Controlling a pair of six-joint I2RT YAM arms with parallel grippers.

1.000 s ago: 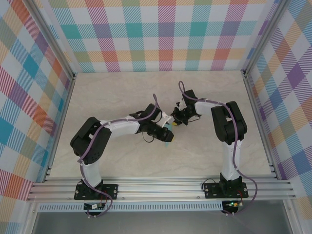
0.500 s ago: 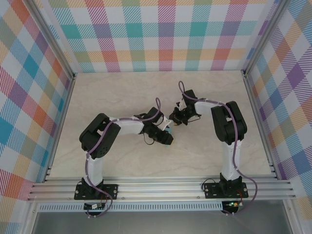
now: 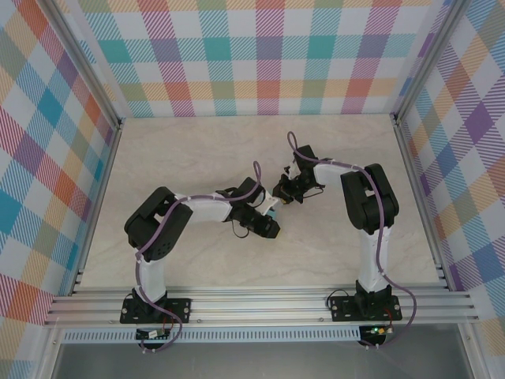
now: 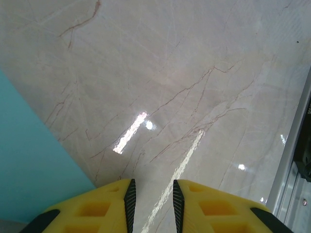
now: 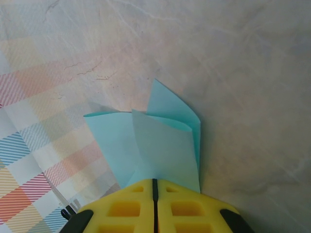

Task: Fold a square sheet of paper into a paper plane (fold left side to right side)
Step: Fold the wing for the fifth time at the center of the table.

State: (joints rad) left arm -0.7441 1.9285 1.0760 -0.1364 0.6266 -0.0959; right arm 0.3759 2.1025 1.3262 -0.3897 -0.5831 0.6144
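The turquoise sheet of paper (image 5: 165,145) is folded into overlapping flaps that stand up from the marble table. My right gripper (image 5: 155,180) is shut on its near edge, the yellow fingers pressed together over the paper. From above, that gripper (image 3: 282,192) sits at the table's middle, with a sliver of turquoise paper (image 3: 273,210) just below it. My left gripper (image 4: 151,194) hangs low over the table, its jaws a little apart with bare marble between them. A flat turquoise paper surface (image 4: 34,165) lies to its left. In the top view the left gripper (image 3: 268,227) is right beside the paper.
The aluminium rail (image 4: 293,155) of the near table edge runs along the right of the left wrist view. Checked walls (image 3: 260,55) enclose the table on three sides. The two arms meet close together at the centre, with bare marble (image 3: 181,150) around them.
The left arm's elbow has swung to the right and its gripper has tucked slightly lower beside the paper. The right arm holds the paper still.
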